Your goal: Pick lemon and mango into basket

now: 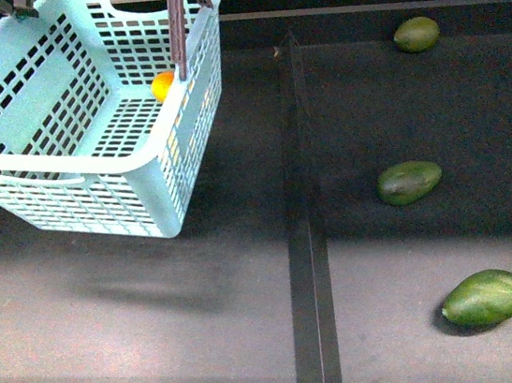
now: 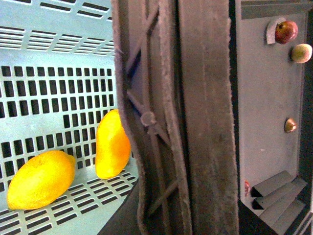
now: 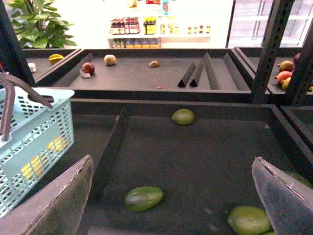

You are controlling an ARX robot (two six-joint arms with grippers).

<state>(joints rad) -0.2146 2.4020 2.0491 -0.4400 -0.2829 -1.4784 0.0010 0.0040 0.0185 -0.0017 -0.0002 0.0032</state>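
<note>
The pale turquoise basket [image 1: 69,131] hangs tilted above the left bin, raised by its brown handles [image 1: 179,22]. My left gripper [image 2: 171,186] is shut on those handles [image 2: 146,122]; its fingers do not show in the front view. Inside the basket lie the yellow lemon [image 2: 41,180] and the longer yellow-orange mango [image 2: 112,144], side by side on the slotted floor. A bit of yellow-orange fruit [image 1: 163,85] shows in the front view. The basket also shows in the right wrist view [image 3: 34,142]. My right gripper [image 3: 171,210] is open and empty above the right bin.
Several dark green oval fruits lie in the right bin [image 1: 410,182], [image 1: 417,34], [image 1: 486,297], more at the right edge. One [image 3: 144,198] lies below my right gripper. A raised divider [image 1: 303,223] splits the two bins. A back shelf [image 3: 146,73] holds other fruits.
</note>
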